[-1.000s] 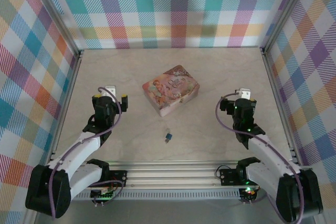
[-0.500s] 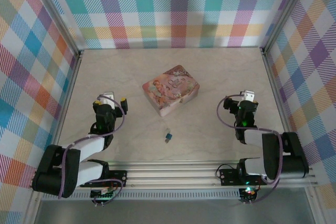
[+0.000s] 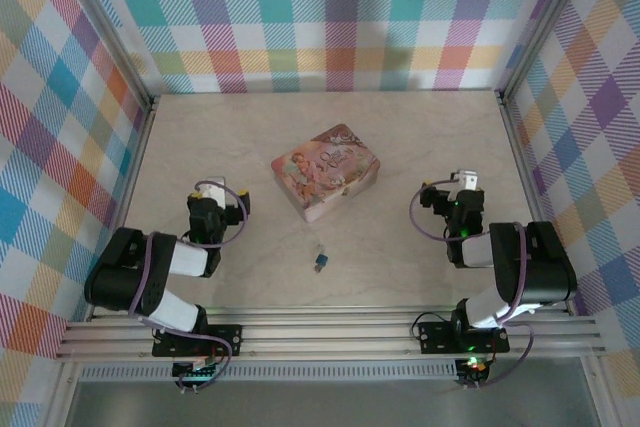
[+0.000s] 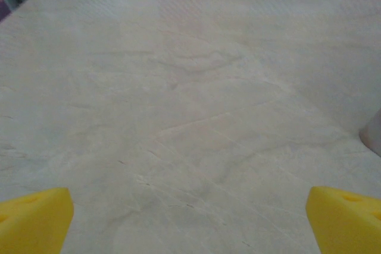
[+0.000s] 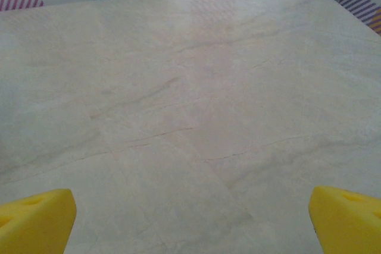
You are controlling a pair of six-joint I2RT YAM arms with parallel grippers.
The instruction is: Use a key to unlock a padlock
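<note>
Smooth, perhaps laminate, marble-look table (image 3: pixel 420 137)

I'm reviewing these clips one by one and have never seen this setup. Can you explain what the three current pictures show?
The overhead picture looks down from behind two robot arms bolted side by side at the near edge: the left arm and the right arm. On the marbled table lie a pink floral tin box and, nearer the arms, a tiny blue padlock; whether a key sits with it is too small to tell. The other two pictures come from cameras on the wrists, looking along the tabletop past yellow fingertips. The left gripper and right gripper both stand open and hold nothing.
</note>
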